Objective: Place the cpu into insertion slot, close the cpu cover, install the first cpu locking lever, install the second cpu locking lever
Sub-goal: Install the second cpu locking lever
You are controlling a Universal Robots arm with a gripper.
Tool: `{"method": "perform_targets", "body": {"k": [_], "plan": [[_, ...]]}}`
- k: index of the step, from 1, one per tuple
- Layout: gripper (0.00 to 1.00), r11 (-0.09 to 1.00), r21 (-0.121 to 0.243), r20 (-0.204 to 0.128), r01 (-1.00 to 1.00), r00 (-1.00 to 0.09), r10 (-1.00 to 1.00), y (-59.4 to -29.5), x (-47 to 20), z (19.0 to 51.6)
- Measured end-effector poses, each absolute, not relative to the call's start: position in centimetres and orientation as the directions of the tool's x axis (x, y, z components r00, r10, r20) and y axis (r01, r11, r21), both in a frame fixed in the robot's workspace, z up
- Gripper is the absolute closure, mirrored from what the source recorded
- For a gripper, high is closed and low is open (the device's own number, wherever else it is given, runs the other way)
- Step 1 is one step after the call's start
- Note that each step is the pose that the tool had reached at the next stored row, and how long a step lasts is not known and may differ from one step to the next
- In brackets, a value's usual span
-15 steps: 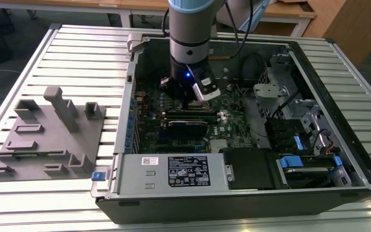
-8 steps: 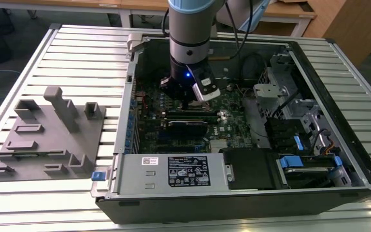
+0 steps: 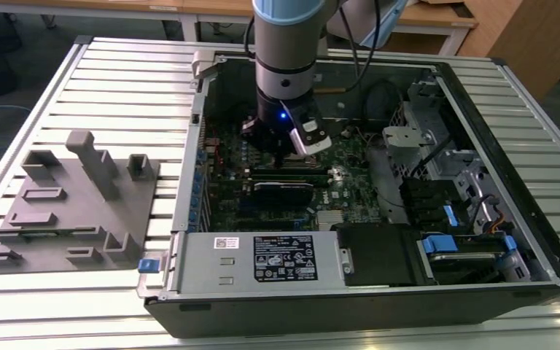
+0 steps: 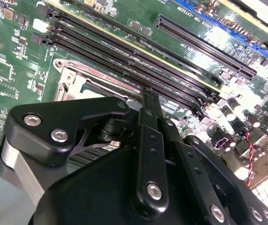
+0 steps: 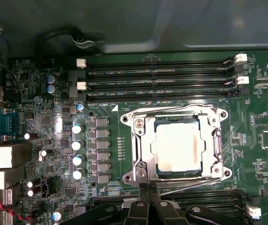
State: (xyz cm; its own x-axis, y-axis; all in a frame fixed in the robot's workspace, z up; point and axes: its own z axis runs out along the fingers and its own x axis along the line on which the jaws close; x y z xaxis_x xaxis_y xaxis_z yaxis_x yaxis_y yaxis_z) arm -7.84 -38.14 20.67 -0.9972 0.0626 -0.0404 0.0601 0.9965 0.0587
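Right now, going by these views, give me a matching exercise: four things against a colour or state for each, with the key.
Things:
1. cpu
2. cpu cover
3. gripper
4. fixture

States:
A. grey, outside the case on the slatted table
B. silvery frame lying down around the chip
C. black, at the socket's edge
D. seated in the socket, pale metal top showing

Pairs: 1-D, 2-B, 3-C, 4-A

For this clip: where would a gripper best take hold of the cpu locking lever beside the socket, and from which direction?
Judging from the first wrist view, the cpu locking lever is a thin wire rod lying flat along the edge of the cpu cover. Best pinched across the rod from above, probably near its free end; the gripper sits there.
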Motion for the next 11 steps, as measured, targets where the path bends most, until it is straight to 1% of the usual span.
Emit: {"method": "perform_targets", "body": {"k": [10,11], "plan": [[0.89,0.996,0.059,-0.04,0.06,-0.997,0.062,-38.15,-8.22,20.48],[0.89,0.996,0.064,-0.04,0.06,-0.997,0.063,-38.16,-8.23,20.47]]}}
